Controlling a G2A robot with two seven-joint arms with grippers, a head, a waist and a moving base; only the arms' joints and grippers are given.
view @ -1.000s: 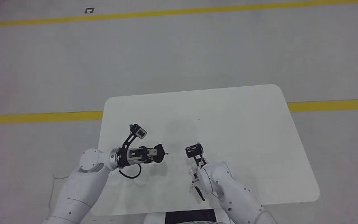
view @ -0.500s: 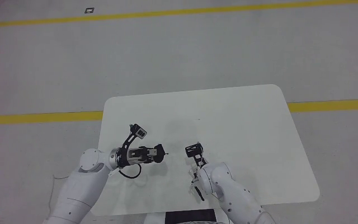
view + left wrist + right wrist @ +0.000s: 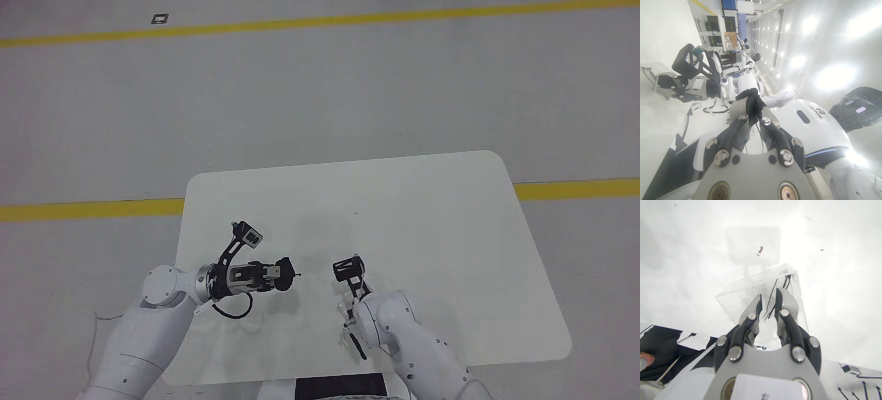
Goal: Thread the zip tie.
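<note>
left jaws pinched on the zip tie, right jaws narrow over the clear box

the left gripper (image 3: 753, 100) is held above the near left part of the white table (image 3: 450, 220), its tip turned toward the other arm. its fingers are pressed together on the zip tie (image 3: 753, 108), which shows as a ragged black bunch at the tips with a thin black strand trailing back between the fingers (how much of that bunch is tie and how much is pad i cannot tell). from above, the left gripper (image 3: 285, 272) shows a small dark tip sticking out toward the right arm.

the right gripper (image 3: 769, 296) points down at a clear box (image 3: 753, 283) standing on the table. its jaws are narrowly apart, not closed on anything. a thin black strip (image 3: 772, 293) runs through the gap between them; whether it lies inside the box or just above it is unclear. a second black strip (image 3: 787, 282) lies at the box's far corner.

the left wrist view has the same clear box (image 3: 651, 75) just beside the right gripper (image 3: 665, 85). a few tiny scraps (image 3: 864, 386) lie on the table, apart from the box.
</note>
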